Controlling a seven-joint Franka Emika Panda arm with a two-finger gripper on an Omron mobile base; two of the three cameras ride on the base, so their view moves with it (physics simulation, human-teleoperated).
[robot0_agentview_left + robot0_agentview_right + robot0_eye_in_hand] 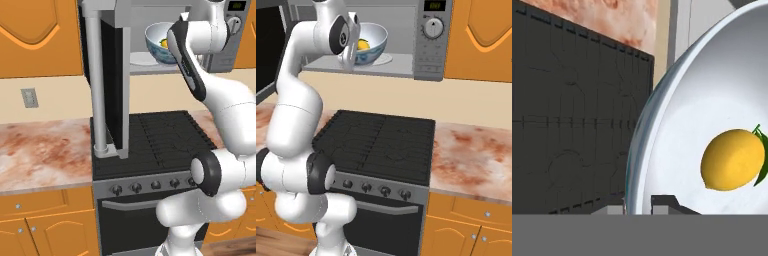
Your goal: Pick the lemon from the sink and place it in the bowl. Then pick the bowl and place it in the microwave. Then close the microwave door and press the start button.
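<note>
Black gas stove [160,142] w/ a knob row sits btwn reddish marbled stone counters [40,150], orange wood cabinets [481,35] above & below. Wide silver-grey steel microwave [431,55] hangs over the stove, its steel-framed dark-glass door [112,85] swung open toward the left base cam, long silver bar handle [98,85] at the near edge. White Panda arm [296,115] reaches up into the microwave opening. Round white ceramic bowl w/ blue-green outside [373,42] is inside the microwave cavity, over a pale round plate [383,59]; whether it rests on it or is held just above, can't tell. Gripper [638,202] at the bowl's near rim, fingers pinched on that rim, one tip inside, one outside. Small bright yellow lemon w/ green leaf tip [733,159] lies inside the bowl.
</note>
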